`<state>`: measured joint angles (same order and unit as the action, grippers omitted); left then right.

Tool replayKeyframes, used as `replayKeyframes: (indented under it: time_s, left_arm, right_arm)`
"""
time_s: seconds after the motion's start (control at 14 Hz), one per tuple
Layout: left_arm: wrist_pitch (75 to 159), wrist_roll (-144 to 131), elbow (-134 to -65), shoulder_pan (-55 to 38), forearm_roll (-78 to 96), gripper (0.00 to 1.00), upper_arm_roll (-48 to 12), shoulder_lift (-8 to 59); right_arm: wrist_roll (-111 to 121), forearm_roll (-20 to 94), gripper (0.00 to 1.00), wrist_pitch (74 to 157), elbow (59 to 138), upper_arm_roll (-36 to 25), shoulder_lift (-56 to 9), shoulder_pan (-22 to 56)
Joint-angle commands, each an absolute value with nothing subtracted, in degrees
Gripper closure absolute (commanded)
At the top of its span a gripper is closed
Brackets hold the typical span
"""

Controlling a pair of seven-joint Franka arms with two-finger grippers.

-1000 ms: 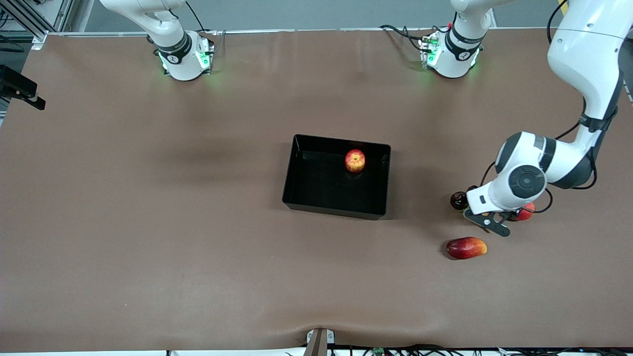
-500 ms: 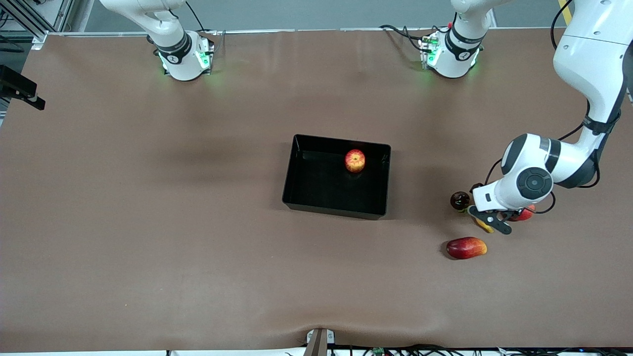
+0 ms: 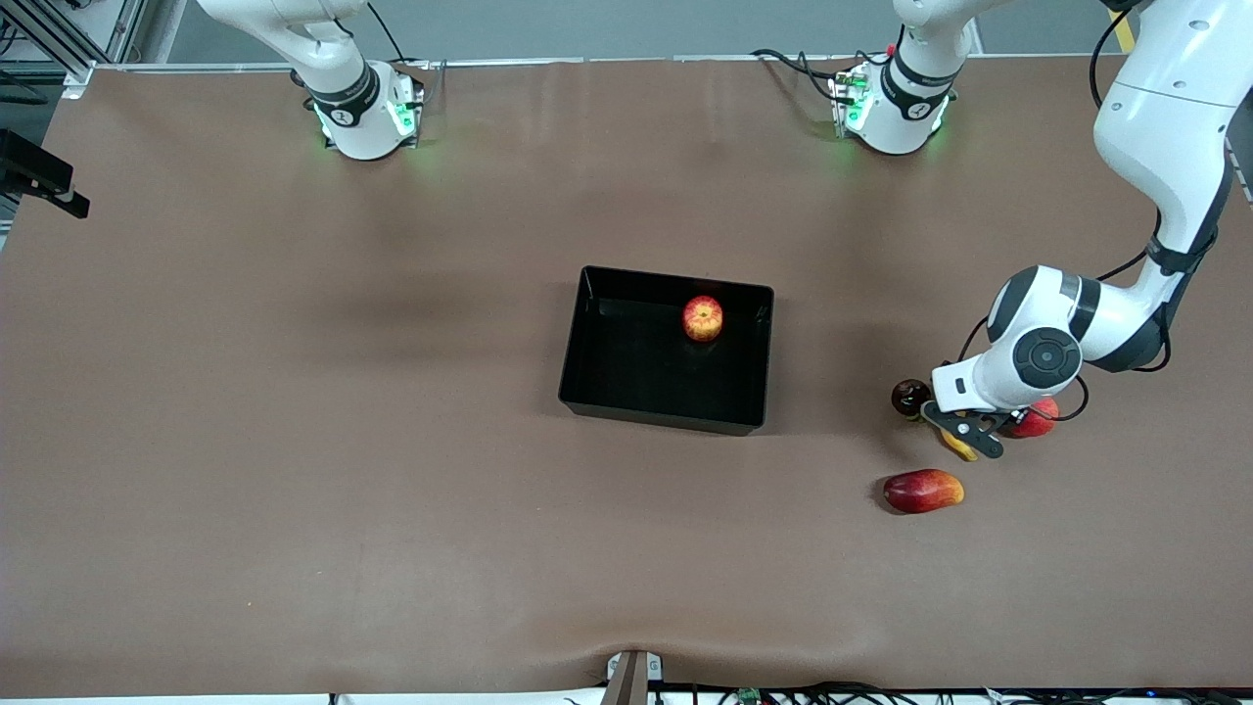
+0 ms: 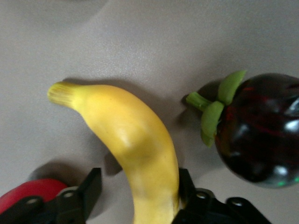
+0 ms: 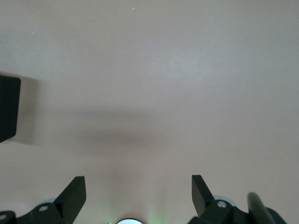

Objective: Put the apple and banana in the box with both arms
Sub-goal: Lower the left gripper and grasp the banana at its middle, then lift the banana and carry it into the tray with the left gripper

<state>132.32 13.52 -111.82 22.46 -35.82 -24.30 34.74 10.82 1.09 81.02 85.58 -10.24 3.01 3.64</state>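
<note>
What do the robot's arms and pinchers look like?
Both arms are glossy white with black bands at the joints and round grey caps. Thin black cables loop along them, and green lights glow at their bases. The left gripper and right gripper have flat black jaws.

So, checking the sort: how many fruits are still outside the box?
4: banana at the left gripper, a dark round fruit and a red one beside it, mango-like fruit nearer the camera.

Probably a robotics lab: bolted arm bases, brown-covered table, trailing cables.
</note>
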Motion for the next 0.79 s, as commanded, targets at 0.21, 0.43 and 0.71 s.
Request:
replayKeyframes:
  time_s: [0.21, 0.43, 0.71]
  left_arm:
    - [131.6, 12.2, -112.5, 22.9, -36.7, 1.0, -25.2, 30.1]
    - [124.0, 8.4, -111.9, 22.9, -36.0, 1.0, -28.6, 25.4]
    - [118.3, 8.3, -109.8, 22.8, -26.2, 1.0, -32.0, 19.8]
  right_arm:
    - [11.1, 1.5, 0.0, 80.7, 84.3, -10.0, 2.3, 3.0]
    - [11.1, 1.5, 0.0, 80.7, 84.3, -10.0, 2.3, 3.0]
    - [11.1, 1.5, 0.0, 80.7, 84.3, -10.0, 2.4, 3.0]
